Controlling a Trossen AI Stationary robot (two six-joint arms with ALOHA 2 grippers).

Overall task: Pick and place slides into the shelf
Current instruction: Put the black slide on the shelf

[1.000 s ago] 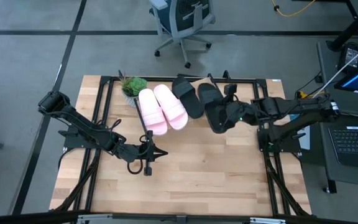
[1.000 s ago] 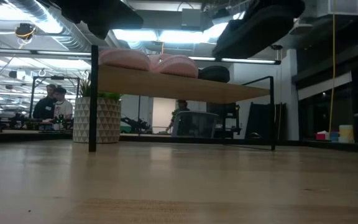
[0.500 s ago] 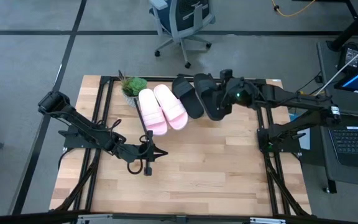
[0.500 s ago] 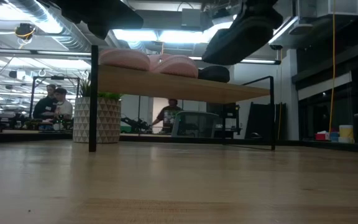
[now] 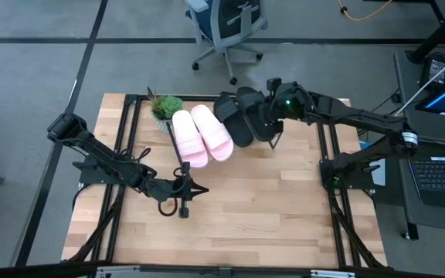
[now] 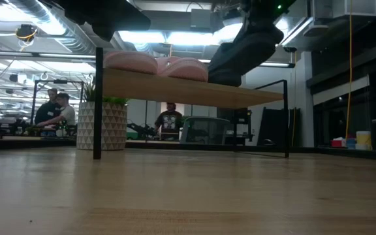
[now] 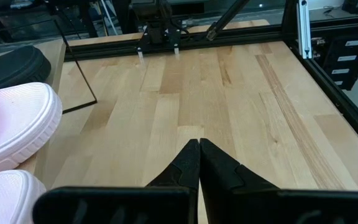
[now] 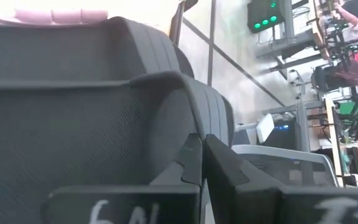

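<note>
Two pale pink slides (image 5: 200, 135) and one black slide (image 5: 230, 117) lie side by side on the slanted wooden shelf (image 6: 194, 91). In the low view the pink slides (image 6: 155, 64) rest sole-down on the board. My right gripper (image 5: 273, 117) is shut on the second black slide (image 5: 253, 108), just right of the first black one. The held slide (image 6: 240, 51) slants down toward the board. My left gripper (image 5: 188, 190) waits shut over the table's middle, touching nothing. In its wrist view the pink slides (image 7: 11, 124) show at the side. My right gripper holds the second black slide by its wide strap (image 8: 185, 118), pinched between the two fingers (image 8: 191, 158). The slide is tilted, its lower end (image 6: 219, 73) close over the shelf board. Whether that end touches the board, I cannot tell.
A small potted green plant (image 5: 164, 106) stands at the shelf's left end, with its white pot (image 6: 103, 125) beside the board. The shelf's black wire legs (image 6: 98, 104) stand on the table. Bare wood (image 5: 253, 208) lies between the shelf and the near edge. People are in the room beyond.
My right gripper has carried the black slide toward the table's left and far edge, from right of the shelf to beside the other black slide. It has stayed at about the same height. The slide now tips with its lower end near the board.
</note>
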